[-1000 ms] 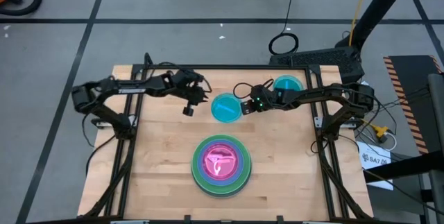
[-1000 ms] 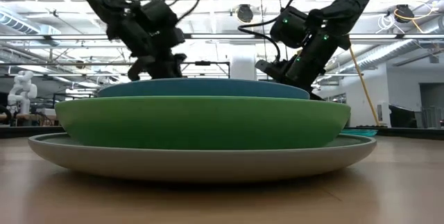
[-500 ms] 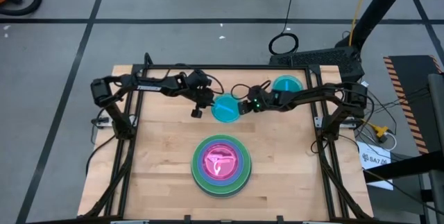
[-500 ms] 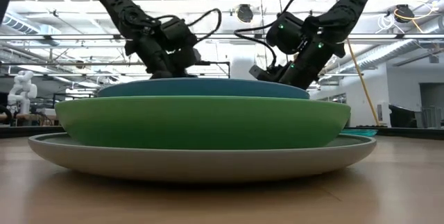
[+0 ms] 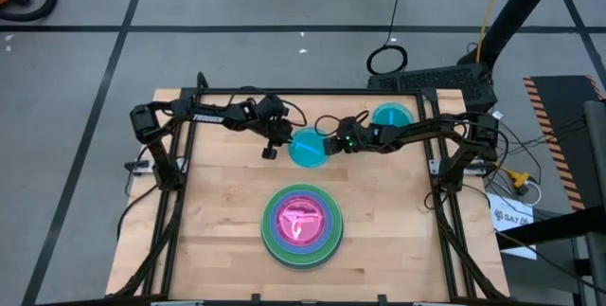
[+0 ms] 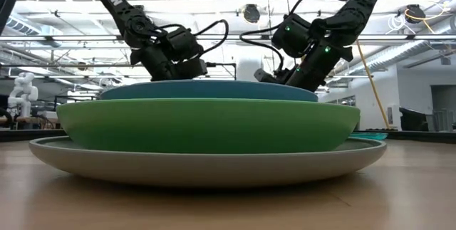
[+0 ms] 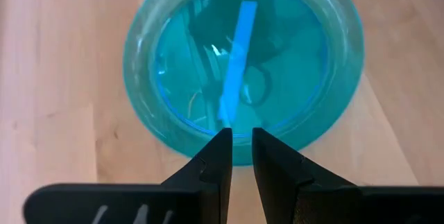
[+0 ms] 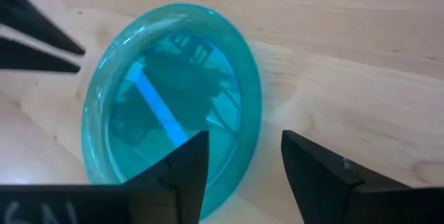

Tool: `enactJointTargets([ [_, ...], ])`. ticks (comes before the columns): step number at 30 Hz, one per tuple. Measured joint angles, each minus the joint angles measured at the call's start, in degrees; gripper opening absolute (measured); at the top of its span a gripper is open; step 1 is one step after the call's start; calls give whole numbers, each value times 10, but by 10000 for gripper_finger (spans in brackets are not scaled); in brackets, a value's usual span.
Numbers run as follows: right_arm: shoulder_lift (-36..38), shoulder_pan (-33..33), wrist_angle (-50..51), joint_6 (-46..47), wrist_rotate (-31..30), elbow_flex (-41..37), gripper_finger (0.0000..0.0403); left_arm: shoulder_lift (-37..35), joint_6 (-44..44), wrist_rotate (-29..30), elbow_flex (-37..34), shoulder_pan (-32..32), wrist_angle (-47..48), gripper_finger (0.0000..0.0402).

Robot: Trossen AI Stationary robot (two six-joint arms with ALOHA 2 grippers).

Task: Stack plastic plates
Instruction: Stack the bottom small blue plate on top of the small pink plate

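The left gripper (image 7: 236, 148) sits at the near rim of a teal plate (image 7: 243, 61), its two dark fingers (image 7: 211, 165) drawn almost together with only a thin slit between them; whether that slit pinches the plate's lip cannot be told. From above, this gripper (image 5: 273, 142) is at the left edge of the same plate (image 5: 307, 147). The right gripper (image 8: 239, 161) comes at the plate (image 8: 170, 106) from the opposite edge with its fingers (image 8: 177, 172) partly open and nothing between them, the plate's rim just ahead of the gap. In the high view the right gripper (image 5: 335, 145) is just beside the plate's right edge.

The plate is round, glossy, translucent plastic with a shallow raised rim, reflecting the arms and a bright strip of light. It lies on a pale wooden table (image 5: 218, 211) with visible grain, in the back middle. A second teal plate (image 5: 392, 115) lies near the back right corner, behind the right arm. Bare wood stretches between the grippers and the stack (image 5: 302, 224) at the front middle: pink plate (image 5: 301, 219) on top, blue and green rims ringing it. In the low view the stack shows a wide grey plate (image 6: 206, 162) underneath, a deep green one (image 6: 206, 124) on it, and a blue one (image 6: 210, 91) above.
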State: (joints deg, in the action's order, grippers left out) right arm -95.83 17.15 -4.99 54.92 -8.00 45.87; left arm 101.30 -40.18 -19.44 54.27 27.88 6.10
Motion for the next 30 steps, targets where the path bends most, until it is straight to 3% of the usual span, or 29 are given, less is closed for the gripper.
enactJointTargets([
  [15, -7, -24, -9, 14, -44, 0, 173, -1, 8, -9, 1, -3, -19, 65],
  [30, -8, -28, -8, 19, -70, 0, 173, 41, -11, 0, 0, 1, -33, 65],
])
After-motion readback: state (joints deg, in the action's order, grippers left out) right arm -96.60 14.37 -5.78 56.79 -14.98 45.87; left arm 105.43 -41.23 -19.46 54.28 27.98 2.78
